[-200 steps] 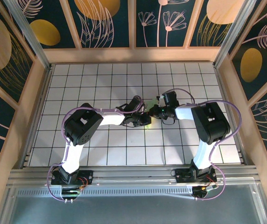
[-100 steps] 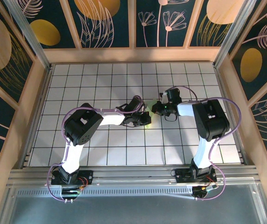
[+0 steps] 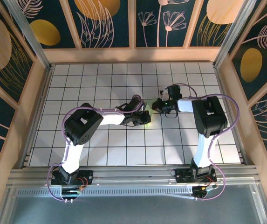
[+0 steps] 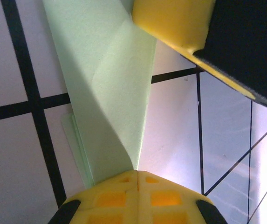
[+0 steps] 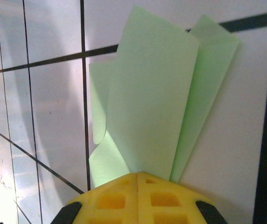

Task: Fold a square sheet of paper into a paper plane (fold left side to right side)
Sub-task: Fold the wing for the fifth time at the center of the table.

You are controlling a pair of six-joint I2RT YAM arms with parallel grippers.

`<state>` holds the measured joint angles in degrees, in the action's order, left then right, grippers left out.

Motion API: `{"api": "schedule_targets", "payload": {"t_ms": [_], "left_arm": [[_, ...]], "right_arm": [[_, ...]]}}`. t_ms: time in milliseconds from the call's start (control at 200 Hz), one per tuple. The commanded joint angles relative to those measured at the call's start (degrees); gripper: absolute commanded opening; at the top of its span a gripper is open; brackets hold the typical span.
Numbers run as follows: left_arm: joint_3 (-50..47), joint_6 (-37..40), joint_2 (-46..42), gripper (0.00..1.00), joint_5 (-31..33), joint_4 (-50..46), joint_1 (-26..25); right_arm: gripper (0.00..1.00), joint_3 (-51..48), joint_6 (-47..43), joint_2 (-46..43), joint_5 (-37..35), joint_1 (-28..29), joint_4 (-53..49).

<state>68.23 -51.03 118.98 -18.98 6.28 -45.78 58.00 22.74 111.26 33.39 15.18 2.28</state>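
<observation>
We are seeing the right arm [image 3: 208, 116] shifting its wrist toward the far wall [image 3: 133, 55] over the table [image 3: 100, 154], probably spreading the folded plane [image 5: 152, 93] held mid-table. The left gripper [image 4: 138, 173] and right gripper [image 5: 138, 175] are both pinching the plane with closed fingers. The table is lying bare around them, with the wall well apart.

A white grid-tiled tabletop [image 3: 100, 79] lies inside wooden-framed dark walls [image 3: 110, 23] painted with plants.

The table [image 3: 100, 79] is lit brightly and evenly from above. In the wrist views, glare is seen on the glossy tiles [image 4: 170, 154], soft grey shadows are cast, and the nearest yellow pads [image 4: 138, 196] are blurred.
</observation>
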Motion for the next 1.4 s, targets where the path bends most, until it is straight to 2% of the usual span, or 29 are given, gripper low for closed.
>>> {"api": "schedule_targets", "payload": {"t_ms": [0, 335, 826, 936, 1051, 1241, 1391], "left_arm": [[-2.04, 0.57, 3.54, 0.00, 0.88, -10.07, -0.36], [-2.06, 0.50, 3.63, 0.00, 0.81, -10.06, -0.36], [-2.11, 0.42, 3.57, 0.00, 0.88, -9.89, -0.36], [-2.22, 0.43, 3.54, 0.00, 0.96, -9.62, -0.32], [-2.22, 0.45, 3.44, 0.00, 0.97, -9.45, -0.36], [-2.31, 0.52, 3.36, 0.00, 0.97, -9.30, -0.45], [-2.39, 0.52, 3.20, 0.00, 1.03, -9.23, -0.45]], "right_arm": [[0.00, 2.59, -1.96, 2.79, -7.46, -2.94, 2.51], [0.00, 6.13, -1.99, 5.24, -6.93, -4.65, 1.87], [0.00, 16.41, -3.18, 11.69, -6.54, -7.77, -2.38], [0.00, 17.94, -3.49, 10.71, -6.40, -7.93, -3.59], [0.00, 15.15, -2.86, 5.68, -5.09, -7.75, -3.61], [0.00, 2.78, 1.29, -6.44, -0.92, -5.17, -0.92], [0.00, -3.57, 5.49, -9.72, 1.43, -1.03, 1.96]]}}
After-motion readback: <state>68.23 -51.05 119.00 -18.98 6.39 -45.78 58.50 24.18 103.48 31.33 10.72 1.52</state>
